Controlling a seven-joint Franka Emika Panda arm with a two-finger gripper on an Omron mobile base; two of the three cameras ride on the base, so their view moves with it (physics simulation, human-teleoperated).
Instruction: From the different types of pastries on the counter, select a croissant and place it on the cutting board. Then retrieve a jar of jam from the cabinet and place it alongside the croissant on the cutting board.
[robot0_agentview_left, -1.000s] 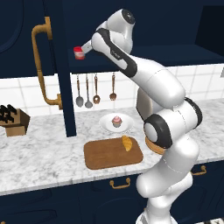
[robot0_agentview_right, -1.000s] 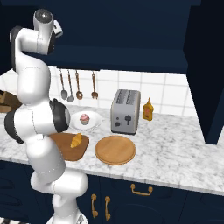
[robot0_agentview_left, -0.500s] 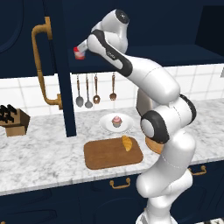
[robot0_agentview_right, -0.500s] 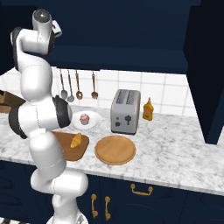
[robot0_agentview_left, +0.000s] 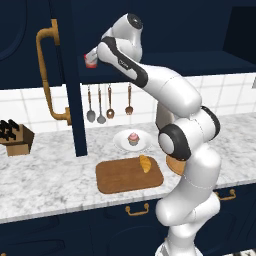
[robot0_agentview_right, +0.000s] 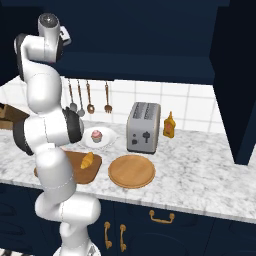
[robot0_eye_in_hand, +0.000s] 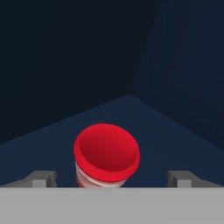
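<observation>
Jar of jam (robot0_eye_in_hand: 106, 154) sits on the cabinet (robot0_agentview_left: 150, 30) shelf floor, upright, red lid up, dead centre between the gripper (robot0_eye_in_hand: 111, 178) tips, one tip left of it, one right, neither touching. Gripper spread wide, holding nothing. Jar already lies between the tips, so the gripper only needs to close. Croissant (robot0_agentview_left: 145, 163) already on the cutting board (robot0_agentview_left: 120, 177) on the tabletop (robot0_agentview_left: 45, 175).

The croissant (robot0_agentview_left: 145, 163) lies on the cutting board (robot0_agentview_left: 120, 178), the cupcake (robot0_agentview_left: 133, 138) behind it, the jar of jam (robot0_eye_in_hand: 106, 156) inside the cabinet (robot0_eye_in_hand: 65, 57).
</observation>
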